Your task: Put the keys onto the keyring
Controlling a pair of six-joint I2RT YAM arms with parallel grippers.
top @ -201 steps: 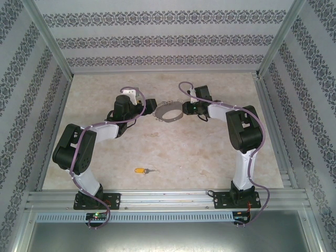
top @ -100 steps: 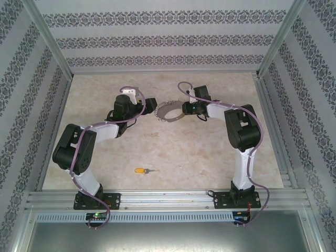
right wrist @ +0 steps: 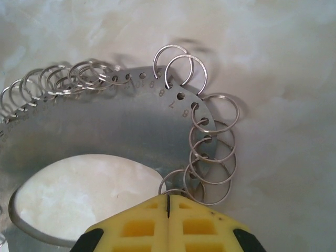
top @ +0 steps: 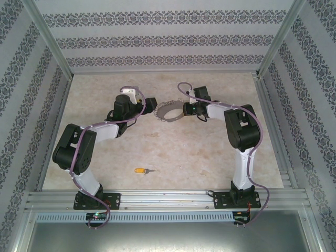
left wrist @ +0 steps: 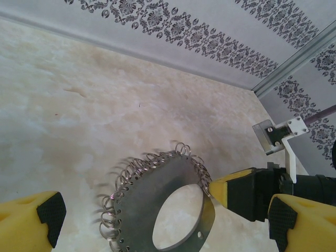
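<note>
Keyring (top: 170, 112): large flat grey metal hoop fringed with small wire loops. It sits toward the far side of the surface, between the two arms' tips, and seems tipped up with a shadow beneath.
Key (top: 143, 170): small, with an orange-yellow head and a short dark blade. It lies alone on the pale marbled surface (top: 210, 152), near the front and well apart from the keyring, not yet picked up.
Right fingers (right wrist: 199, 226): yellow, closed tip to tip at the keyring's rim among the loops. What they pinch cannot be told. Likely purpose is to steady the keyring.
Left fingers (left wrist: 31, 220): spread wide to the left of the keyring, not touching it. Probably free to fetch the key.
Arms: both are stretched forward with elbows out and wrists turned inward, facing each other.
</note>
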